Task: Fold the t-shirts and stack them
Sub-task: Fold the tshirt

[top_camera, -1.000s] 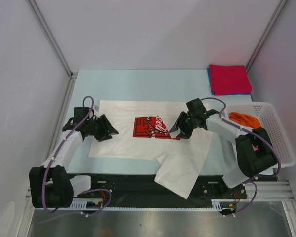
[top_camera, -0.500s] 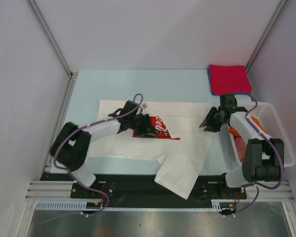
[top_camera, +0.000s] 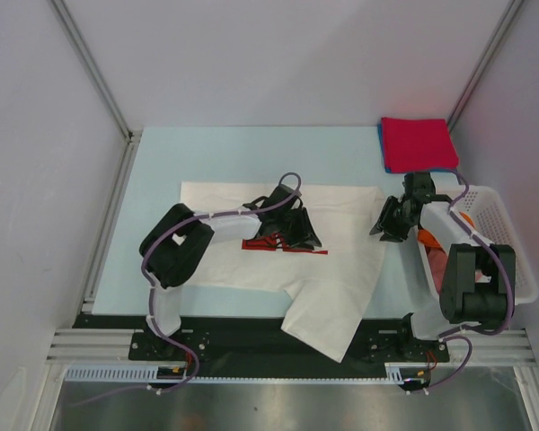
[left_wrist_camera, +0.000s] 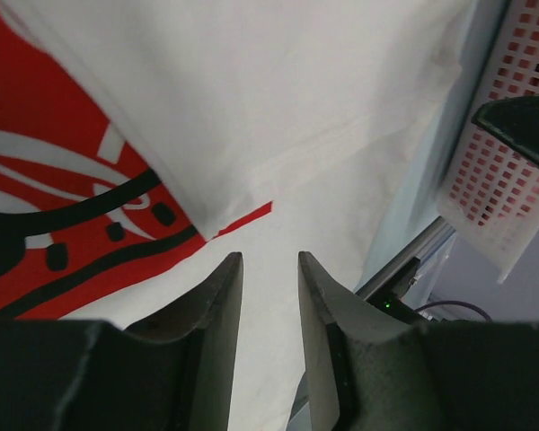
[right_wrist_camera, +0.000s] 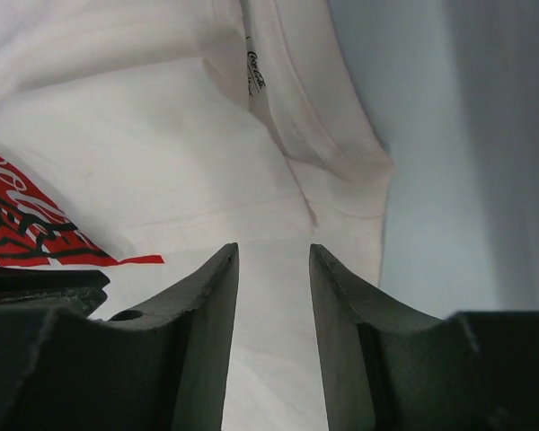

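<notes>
A white t-shirt (top_camera: pixel 337 287) with a red logo (top_camera: pixel 305 251) lies spread on the pale blue table. My left gripper (top_camera: pixel 301 235) hovers over the logo, open with nothing between its fingers. In the left wrist view the left gripper (left_wrist_camera: pixel 269 256) sits above white cloth, and a fold of the shirt (left_wrist_camera: pixel 278 90) lies across part of the logo (left_wrist_camera: pixel 45 206). My right gripper (top_camera: pixel 382 226) is at the shirt's right edge, open and empty. The right wrist view has the right gripper (right_wrist_camera: pixel 274 247) above the shirt near its collar (right_wrist_camera: pixel 287 108). A folded red t-shirt (top_camera: pixel 418 142) rests on a blue one at the back right.
A white lattice basket (top_camera: pixel 512 269) stands at the right edge with orange cloth (top_camera: pixel 428 239) inside, close behind my right arm. It also shows in the left wrist view, basket (left_wrist_camera: pixel 508 135). One corner of the white shirt hangs over the black front rail (top_camera: pixel 234 332).
My left arm swung right from the shirt's left edge to over the logo, its jaws narrowing. My right gripper drew back from the logo to the shirt's right edge.
</notes>
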Controlling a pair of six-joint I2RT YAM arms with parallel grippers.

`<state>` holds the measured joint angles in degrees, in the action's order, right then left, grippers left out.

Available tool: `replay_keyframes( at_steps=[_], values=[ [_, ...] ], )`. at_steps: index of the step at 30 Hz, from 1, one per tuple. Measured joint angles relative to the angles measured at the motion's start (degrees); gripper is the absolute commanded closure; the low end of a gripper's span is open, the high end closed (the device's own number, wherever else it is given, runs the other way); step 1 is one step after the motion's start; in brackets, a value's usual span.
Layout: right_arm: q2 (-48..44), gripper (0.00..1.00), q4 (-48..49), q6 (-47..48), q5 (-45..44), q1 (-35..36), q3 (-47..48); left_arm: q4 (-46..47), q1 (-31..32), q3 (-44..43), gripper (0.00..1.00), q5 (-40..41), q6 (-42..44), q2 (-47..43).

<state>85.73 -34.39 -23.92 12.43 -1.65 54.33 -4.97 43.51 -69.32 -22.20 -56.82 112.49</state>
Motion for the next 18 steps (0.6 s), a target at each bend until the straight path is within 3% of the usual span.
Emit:
replay_keyframes(
  at_steps=[18],
  values=[
    [1.9, 0.57, 2.6, 1.5, -0.4, -0.2, -0.3, -2.6, -0.1, -1.7, 0.60, 0.9, -1.0, 3.9]
  ],
)
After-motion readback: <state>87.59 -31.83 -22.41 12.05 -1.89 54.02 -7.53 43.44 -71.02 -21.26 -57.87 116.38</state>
